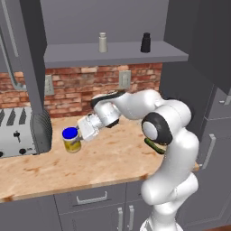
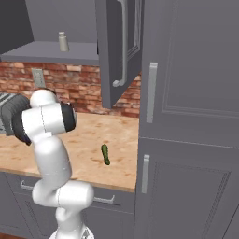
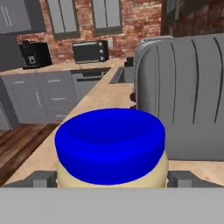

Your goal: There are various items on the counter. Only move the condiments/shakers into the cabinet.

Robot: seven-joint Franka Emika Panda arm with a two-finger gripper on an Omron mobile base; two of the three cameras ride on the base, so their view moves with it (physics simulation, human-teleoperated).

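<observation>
Left base view shows the cabinet above me with its shelf already holding the light-grey shaker and the black shaker, so I judge two of three condiments are stowed and the last pick is in hand. Below it runs the bench, with the toaster at its left end. My gripper reaches low over the wood, jaws spread wide on either side of the jar, which stands upright on the bench just beside the toaster.

Hand view puts the blue lid right between my finger tips, with the cream body below it; whether the pads already touch the jar I can't quite tell from here. Next I should close on the body under the lid, lift straight, and swing up to the shelf without clipping the open door.

Smallest, the green vegetable lies near the bench's front edge and should stay there.
</observation>
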